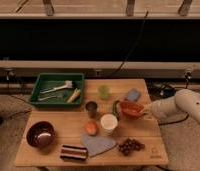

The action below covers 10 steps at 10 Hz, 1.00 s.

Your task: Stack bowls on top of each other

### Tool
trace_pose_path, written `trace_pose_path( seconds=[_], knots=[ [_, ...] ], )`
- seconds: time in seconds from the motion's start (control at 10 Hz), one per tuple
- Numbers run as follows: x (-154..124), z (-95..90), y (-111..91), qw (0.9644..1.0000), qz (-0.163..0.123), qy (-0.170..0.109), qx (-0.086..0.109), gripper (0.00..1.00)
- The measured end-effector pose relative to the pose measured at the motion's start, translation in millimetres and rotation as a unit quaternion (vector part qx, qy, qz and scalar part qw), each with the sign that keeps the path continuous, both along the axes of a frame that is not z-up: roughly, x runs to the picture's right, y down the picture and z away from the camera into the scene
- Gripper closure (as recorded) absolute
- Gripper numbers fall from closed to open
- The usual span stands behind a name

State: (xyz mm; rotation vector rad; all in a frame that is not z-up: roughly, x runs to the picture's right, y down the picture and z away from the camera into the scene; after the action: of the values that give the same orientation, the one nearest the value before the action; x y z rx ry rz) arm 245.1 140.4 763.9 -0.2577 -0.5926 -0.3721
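White arm (185, 102) reaching in from right, jaws clamped on orange bowl (130, 108) rim

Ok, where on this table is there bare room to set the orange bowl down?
Bare wood lies between the green tray and the maroon bowl, and at the right front, beyond the grapes. The middle is crowded around the white cup. The claw is shut on the orange bowl at the right.
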Motion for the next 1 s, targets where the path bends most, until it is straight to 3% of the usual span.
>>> trace_pose_path(
  seconds=[0.3, 0.6, 0.8, 1.0],
  knots=[
    [-20.3, -29.4, -38.1, 0.9983, -0.017, -0.012, 0.055, 1.00],
    [-64.6, -49.0, -54.5, 0.9936, -0.046, -0.040, 0.095, 1.00],
    [-94.1, -58.7, -60.4, 0.9901, -0.059, -0.064, 0.110, 1.00],
    [-95.9, -60.0, -61.0, 0.9898, -0.060, -0.066, 0.111, 1.00]
  ],
)
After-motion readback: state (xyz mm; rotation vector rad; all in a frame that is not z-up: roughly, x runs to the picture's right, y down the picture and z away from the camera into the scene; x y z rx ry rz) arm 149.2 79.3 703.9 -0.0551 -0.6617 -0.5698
